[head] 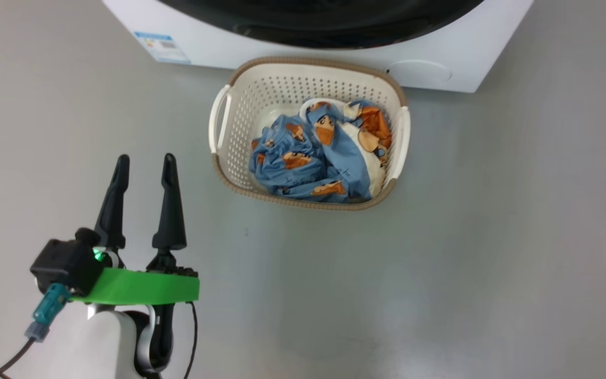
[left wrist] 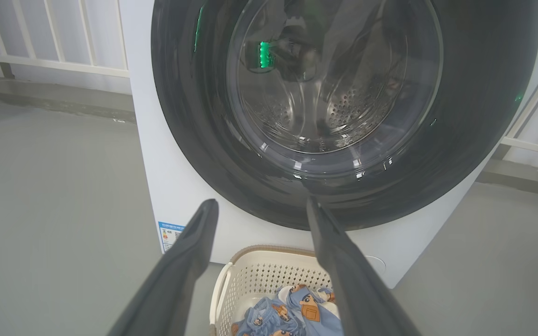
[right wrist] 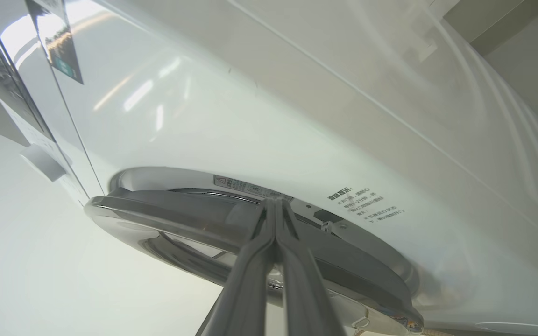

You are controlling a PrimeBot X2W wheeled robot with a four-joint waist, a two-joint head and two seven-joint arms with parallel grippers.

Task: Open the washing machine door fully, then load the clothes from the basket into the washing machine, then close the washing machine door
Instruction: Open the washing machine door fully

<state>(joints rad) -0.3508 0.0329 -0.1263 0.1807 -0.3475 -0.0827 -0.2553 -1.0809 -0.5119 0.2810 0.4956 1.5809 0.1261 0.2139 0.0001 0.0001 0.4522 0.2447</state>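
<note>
Right wrist view: right gripper (right wrist: 274,201), fingers pressed together, tips at the rim of the washing machine door (right wrist: 166,212), hence the nearer arm for swinging it open. Left gripper (head: 146,158), spread and empty, hovered well short of that door, beside the basket (head: 308,62) of clothes (head: 303,163).

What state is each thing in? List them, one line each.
door: ajar at its edge, not fully open.
basket: upright on the floor, before the washer.
clothes: bundled in the basket.
left gripper: open, empty, left of the basket.
right gripper: shut, tips at the door's edge.
</note>
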